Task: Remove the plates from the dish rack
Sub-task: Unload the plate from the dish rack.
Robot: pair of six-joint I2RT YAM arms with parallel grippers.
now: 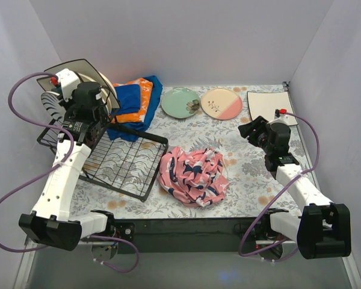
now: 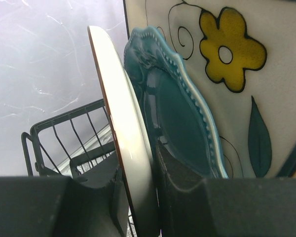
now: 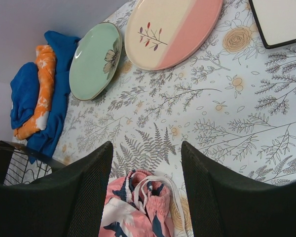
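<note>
Left hand point(image 2: 140, 200) clenched on the rim of a cream plate point(image 2: 123, 123), which stood upright in the dish rack point(image 1: 129, 162); a teal plate point(image 2: 182, 123) and a flowered square plate point(image 2: 266, 98) stood just behind it. Right hand point(image 3: 147, 165) hung released above the surface point(image 1: 246, 174), where a green plate point(image 1: 180, 102), a pink-and-cream plate point(image 1: 221, 103) and a white square plate point(image 1: 269, 107) lay flat.

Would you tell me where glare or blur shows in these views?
Top external: soft, even light on the black wire dish rack. Left wrist: glare streaks on the glossy teal scalloped plate; blurred fingers clamp the cream round plate. Right wrist: small glint on the mint green round plate.
</note>
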